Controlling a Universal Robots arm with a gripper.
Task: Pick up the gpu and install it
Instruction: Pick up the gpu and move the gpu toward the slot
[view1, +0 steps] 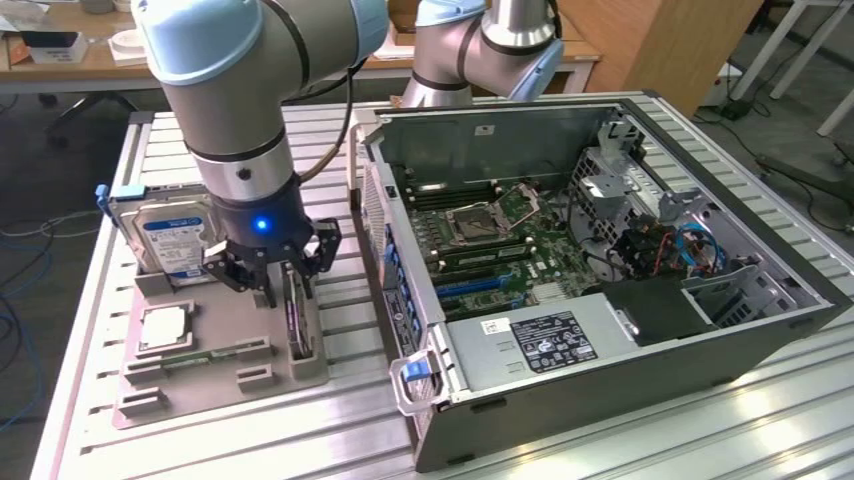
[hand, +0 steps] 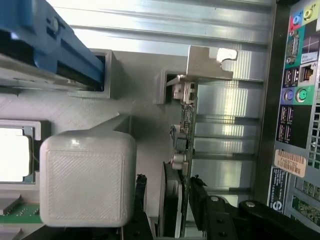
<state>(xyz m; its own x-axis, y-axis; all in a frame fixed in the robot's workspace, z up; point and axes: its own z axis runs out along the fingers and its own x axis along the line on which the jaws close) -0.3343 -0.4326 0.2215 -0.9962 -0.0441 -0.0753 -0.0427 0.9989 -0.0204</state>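
The gpu (view1: 300, 335), a thin dark circuit card with a silver end bracket, stands on its long edge in a slot at the side of a grey moulded holder tray (view1: 200, 392) that faces the computer. In the wrist view it shows edge-on, with the bracket at its far end and a round black fan on one face. The gripper (view1: 284, 290) is down over the card, and its black fingers (hand: 212, 212) stand apart, one on each side of it, with gaps visible between them and the card.

On the same tray, toward the exterior view's left, a thick silver hard drive with a blue-and-white label (view1: 167, 238) stands upright in a blue carrier. Nearer the camera lie a small square silver CPU chip (view1: 163, 328) and a green memory stick (view1: 200, 356). In the wrist view a pale grey textured block with rounded corners (hand: 87, 175) sits close beside the card.

The tray rests on a ribbed aluminium tabletop (view1: 360, 425). Just beside it, on the exterior view's right, lies an open black-and-grey tower case (view1: 747, 330) on its side. The case's rear wall, with a blue latch (view1: 415, 368), rises between the tray and the green motherboard (view1: 514, 250). Inside are a labelled silver power supply (view1: 541, 340) and loose cables (view1: 694, 250). A second robot arm (view1: 467, 40) stands behind the case.
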